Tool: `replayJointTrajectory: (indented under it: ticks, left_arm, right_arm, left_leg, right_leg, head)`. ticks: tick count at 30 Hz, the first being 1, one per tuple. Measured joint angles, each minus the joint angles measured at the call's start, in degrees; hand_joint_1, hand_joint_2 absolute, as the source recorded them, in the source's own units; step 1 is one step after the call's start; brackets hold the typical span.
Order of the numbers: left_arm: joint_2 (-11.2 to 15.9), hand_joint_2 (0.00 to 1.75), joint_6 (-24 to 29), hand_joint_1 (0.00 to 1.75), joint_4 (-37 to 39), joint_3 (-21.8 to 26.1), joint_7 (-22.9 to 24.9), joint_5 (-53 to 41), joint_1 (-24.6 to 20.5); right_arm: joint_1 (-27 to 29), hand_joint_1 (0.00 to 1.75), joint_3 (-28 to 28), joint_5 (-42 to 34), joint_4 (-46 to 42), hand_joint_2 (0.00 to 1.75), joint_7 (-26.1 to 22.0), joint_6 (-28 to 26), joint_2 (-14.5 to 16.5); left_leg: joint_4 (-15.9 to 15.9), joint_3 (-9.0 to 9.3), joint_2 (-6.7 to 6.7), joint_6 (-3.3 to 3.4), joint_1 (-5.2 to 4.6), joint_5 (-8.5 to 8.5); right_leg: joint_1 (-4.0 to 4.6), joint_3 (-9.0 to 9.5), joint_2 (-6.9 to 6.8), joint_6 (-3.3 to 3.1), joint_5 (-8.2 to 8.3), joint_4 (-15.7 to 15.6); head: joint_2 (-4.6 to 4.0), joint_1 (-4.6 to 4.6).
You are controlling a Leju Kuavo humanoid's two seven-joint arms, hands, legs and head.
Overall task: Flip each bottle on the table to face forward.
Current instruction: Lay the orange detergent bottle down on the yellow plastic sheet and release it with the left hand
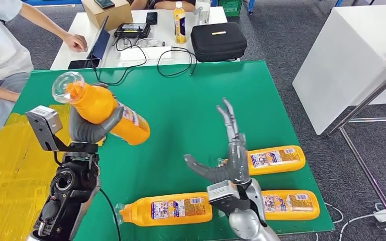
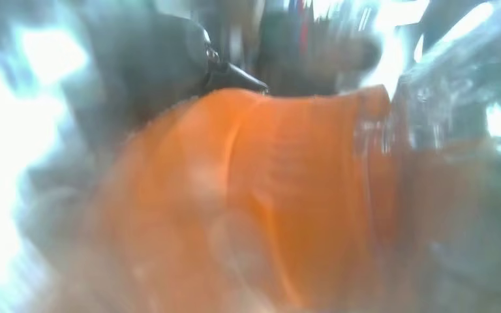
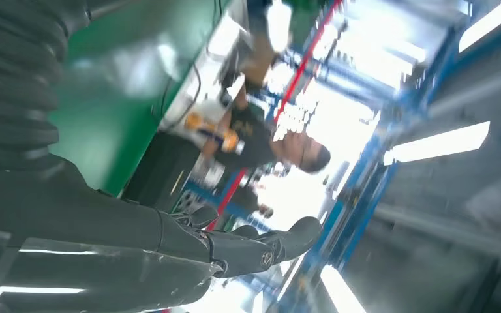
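Head view: left hand (image 1: 91, 128) fingers hold a raised bottle (image 1: 105, 111); right hand (image 1: 227, 159) fingers spread over mid-table (image 1: 191, 100).

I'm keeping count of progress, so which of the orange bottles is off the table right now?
The orange bottle gripped in the left hand, tilted above the green table. The other three lie flat on their sides near the table's front edge.

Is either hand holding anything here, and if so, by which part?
The left hand grips an orange bottle around its body, lifted off the table. The right hand is open and holds nothing.
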Motion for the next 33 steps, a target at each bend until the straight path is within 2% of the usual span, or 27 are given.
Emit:
replayJointTrajectory:
  ticks: [5,8,12,15,17,22,29,32,33]
  left_arm:
    - [1.65,1.75,12.47,1.75,-0.01,2.41,0.05,-20.60,-0.67]
    - [2.46,1.75,16.48,1.75,0.05,3.34,1.99,-31.00,-0.79]
    - [4.72,1.75,19.00,1.75,1.40,4.18,8.86,-54.78,-1.43]
    - [7.99,1.75,18.76,1.75,4.10,4.59,14.38,-73.18,-2.22]
    - [10.27,1.75,17.61,1.75,6.82,4.60,16.47,-80.76,-3.04]
    - [14.87,1.75,14.69,1.75,15.57,3.95,18.17,-87.86,-5.97]
    - [16.98,1.75,14.58,1.75,22.05,2.80,18.61,-88.95,-8.16]
    - [17.30,1.75,14.55,1.75,23.18,2.44,18.65,-88.98,-8.46]
    - [17.39,1.75,14.35,1.75,23.47,2.31,18.68,-89.08,-8.57]
  right_arm:
    - [3.43,0.00,-5.53,-2.99,-6.20,1.75,-0.45,0.96,-0.52]
    - [4.78,0.00,-7.58,-3.93,-8.90,1.75,-0.41,1.95,-0.53]
    - [5.78,0.00,-9.52,-4.57,-12.03,1.75,0.41,3.85,-0.83]
    - [5.95,0.00,-10.53,-5.65,-13.69,1.75,2.04,6.93,-1.70]
    - [5.94,0.00,-11.04,-7.53,-14.25,1.75,2.86,9.87,-2.56]
    - [5.88,0.00,-12.35,-11.28,-14.60,1.75,2.47,14.75,-4.03]
    - [5.87,0.00,-13.12,-11.86,-14.99,1.75,2.08,15.50,-4.69]
    - [5.86,0.00,-13.24,-11.87,-15.06,0.44,2.08,15.52,-4.84]
    - [5.86,0.00,-13.26,-11.93,-15.07,0.44,2.08,15.56,-4.88]
  left_leg:
    - [0.00,0.00,0.00,0.00,0.00,0.00]
    - [0.00,0.00,0.00,0.00,0.00,0.00]
    - [-0.01,0.00,0.02,0.00,0.00,0.00]
    - [-0.02,0.03,0.07,-0.01,0.01,0.00]
    - [-0.02,0.05,0.08,-0.01,0.02,0.01]
    - [-0.01,0.05,0.08,-0.04,0.02,0.03]
    - [-0.01,0.00,0.07,-0.04,0.00,0.02]
    - [-0.01,-0.01,0.06,-0.03,0.00,0.01]
    - [-0.01,-0.01,0.06,-0.03,0.00,0.01]
  right_leg:
    - [0.00,0.01,0.00,0.00,0.00,0.00]
    - [0.00,0.00,0.00,0.00,0.00,0.00]
    - [0.00,-0.01,0.01,0.00,0.00,0.00]
    - [0.01,-0.01,0.04,-0.01,0.00,0.00]
    - [0.01,-0.01,0.04,-0.01,0.00,0.00]
    - [0.02,-0.01,0.04,-0.01,0.00,0.02]
    - [0.01,-0.03,0.04,0.00,0.00,0.01]
    - [0.00,-0.04,0.04,0.00,0.00,0.00]
    - [0.00,-0.04,0.04,0.00,0.00,0.00]
  head:
    - [0.00,0.00]
    - [0.00,-0.01]
    - [-0.01,0.00]
    - [-0.01,-0.01]
    - [-0.01,-0.01]
    - [-0.01,-0.01]
    - [-0.01,-0.01]
    - [-0.01,0.00]
    - [0.00,0.01]
